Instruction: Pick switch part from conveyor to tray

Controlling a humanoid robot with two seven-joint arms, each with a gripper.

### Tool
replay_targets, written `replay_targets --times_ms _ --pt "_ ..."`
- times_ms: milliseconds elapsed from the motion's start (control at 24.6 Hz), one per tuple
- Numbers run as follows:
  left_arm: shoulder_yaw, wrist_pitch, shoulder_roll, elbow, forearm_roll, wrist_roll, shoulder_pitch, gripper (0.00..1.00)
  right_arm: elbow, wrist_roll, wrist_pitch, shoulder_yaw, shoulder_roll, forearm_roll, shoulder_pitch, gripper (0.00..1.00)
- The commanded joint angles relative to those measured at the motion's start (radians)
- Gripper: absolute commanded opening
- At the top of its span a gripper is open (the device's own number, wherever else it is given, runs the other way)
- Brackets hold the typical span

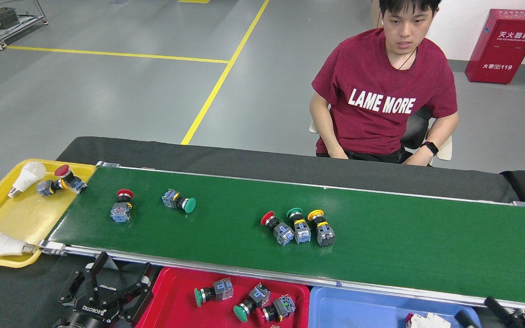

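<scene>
Switch parts lay on the conveyor (426, 237) in 2 groups. Toward the left end stood a red-capped switch (121, 206), with a green-capped switch (178, 202) lying on its side near it. Near the middle, 3 switches lay side by side, close enough that contact could not be ruled out: a red-capped one (277, 227), a green-capped one (299, 225) and a yellow-capped one (321, 228).

The red tray (171, 300), just below the near rail, held 3 switches: 2 green-capped (212, 291) (249, 303) and 1 with a red cap (277, 310). The blue tray (362, 310) sat beside it on the right.

The yellow tray (16, 218) at the belt's left end held 2 white light bulbs (26, 177) (0, 246) and 2 further switches (69, 178) (49, 187), touching each other at the tray's far edge.

The left gripper (119, 280) sat low over the black cloth, just left of the red tray, its black fingers (96, 266) spread apart and holding nothing. The right gripper (429, 321) showed only as black finger parts at the bottom edge by the right end of the blue tray; the state of its fingers could not be determined.

A person in a maroon shirt (383, 91) sat behind the conveyor.
</scene>
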Motion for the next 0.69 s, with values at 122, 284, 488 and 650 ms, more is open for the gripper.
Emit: replay_targets --times_ms 122,284,488,650 --pt "-0.153 0.103 0.001 0.102 -0.019 -0.117 -0.199 0.99 -0.015 0.000 0.058 -0.016 -0.017 -0.006 -0.056 0.88" --pt "-0.176 0.140 0.011 0.257 -0.019 -0.133 -0.340 0.99 -0.017 -0.001 0.347 0.016 -0.021 0.022 -0.091 0.86" --pt "-0.182 0.068 0.004 0.203 -0.010 -0.133 -0.272 0.99 -0.020 -0.026 0.574 0.069 -0.006 0.105 -0.091 0.85" --pt "-0.273 0.064 -0.042 0.182 -0.022 -0.137 -0.234 0.99 -0.033 -0.052 0.643 0.089 0.011 0.126 -0.077 0.87"
